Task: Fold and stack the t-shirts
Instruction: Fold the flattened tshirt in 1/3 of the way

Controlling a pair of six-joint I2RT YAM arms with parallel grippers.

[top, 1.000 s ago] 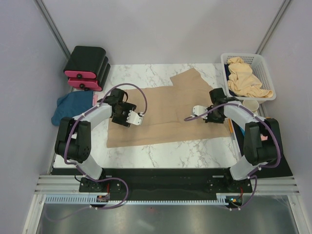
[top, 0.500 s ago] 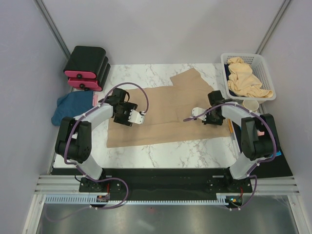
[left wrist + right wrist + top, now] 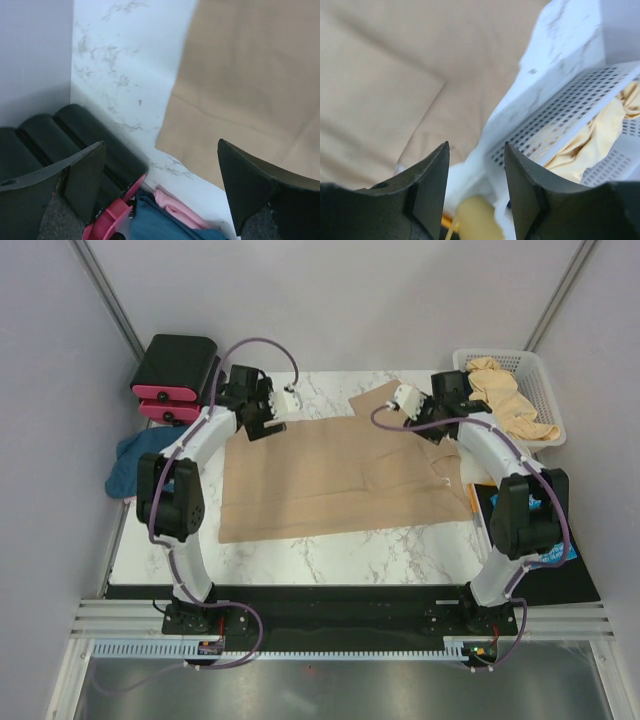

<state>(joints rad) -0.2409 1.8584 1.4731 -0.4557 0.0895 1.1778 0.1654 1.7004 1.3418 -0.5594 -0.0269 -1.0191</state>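
Note:
A tan t-shirt (image 3: 330, 475) lies spread flat on the marble table, one sleeve pointing to the far side. My left gripper (image 3: 284, 401) hovers above the shirt's far left corner, open wide and empty; its wrist view shows that corner (image 3: 240, 80) beside bare marble. My right gripper (image 3: 405, 398) hangs over the far right sleeve, open with nothing between its fingers (image 3: 432, 185). Off the table's left edge lies a dark blue t-shirt (image 3: 135, 455) with a pink t-shirt (image 3: 182, 219) partly under it. Pale yellow t-shirts (image 3: 505, 405) are heaped in the basket.
The white mesh basket (image 3: 545, 390) stands at the far right corner, its wall close to my right gripper (image 3: 570, 120). Black-and-pink boxes (image 3: 175, 375) sit at the far left. A pale yellow round object (image 3: 475, 220) lies just below the right fingers.
Both arms have swung from the middle of the tan shirt to its far edge. Both grippers have opened, the right one from shut.

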